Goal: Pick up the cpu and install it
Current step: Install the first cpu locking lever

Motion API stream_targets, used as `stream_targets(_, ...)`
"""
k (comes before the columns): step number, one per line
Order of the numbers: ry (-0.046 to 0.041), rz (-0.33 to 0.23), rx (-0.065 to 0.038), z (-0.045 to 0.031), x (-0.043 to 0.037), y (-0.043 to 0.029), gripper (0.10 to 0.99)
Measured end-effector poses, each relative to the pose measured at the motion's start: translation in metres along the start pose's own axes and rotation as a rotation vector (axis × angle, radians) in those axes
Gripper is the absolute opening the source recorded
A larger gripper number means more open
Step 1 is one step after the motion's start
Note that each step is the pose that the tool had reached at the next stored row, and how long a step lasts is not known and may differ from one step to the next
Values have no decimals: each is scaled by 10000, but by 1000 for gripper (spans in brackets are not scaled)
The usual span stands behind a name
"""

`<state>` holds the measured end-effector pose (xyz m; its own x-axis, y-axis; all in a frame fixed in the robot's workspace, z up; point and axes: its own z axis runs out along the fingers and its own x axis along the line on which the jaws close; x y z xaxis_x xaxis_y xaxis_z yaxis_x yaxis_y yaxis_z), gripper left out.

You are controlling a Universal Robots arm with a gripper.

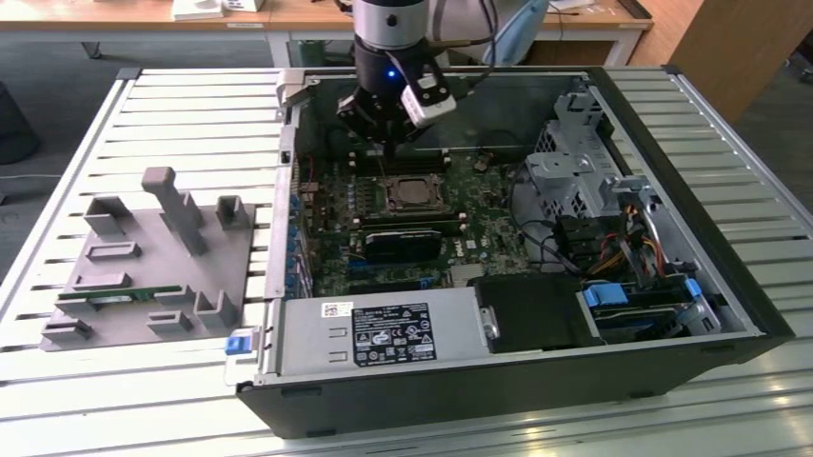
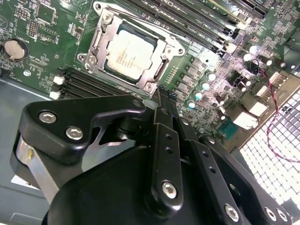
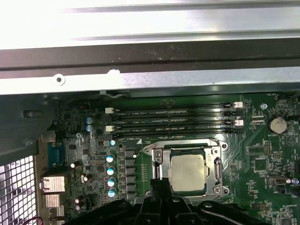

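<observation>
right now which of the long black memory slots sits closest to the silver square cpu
The black memory slot directly bordering the socket frame around the silver square cpu; the other slots lie farther from the cpu.

Exterior view: black two-finger tool (image 1: 385,143) fingertips too small to tell whether parted or closed. In both wrist views the tool body is cut off by the picture edge. First wrist view: fingertips overlap the near edge of the metal socket frame (image 3: 190,171). Shiny silver square cpu (image 3: 188,172) markings illegible.
</observation>
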<state>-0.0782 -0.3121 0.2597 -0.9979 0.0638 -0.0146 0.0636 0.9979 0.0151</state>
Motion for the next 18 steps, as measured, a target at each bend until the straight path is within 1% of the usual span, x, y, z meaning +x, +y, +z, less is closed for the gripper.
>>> stream_targets(10, -1, 0, 0, 1, 55, -3, 106)
stream_targets(18, -2, -1, -2, 7, 177, -4, 106)
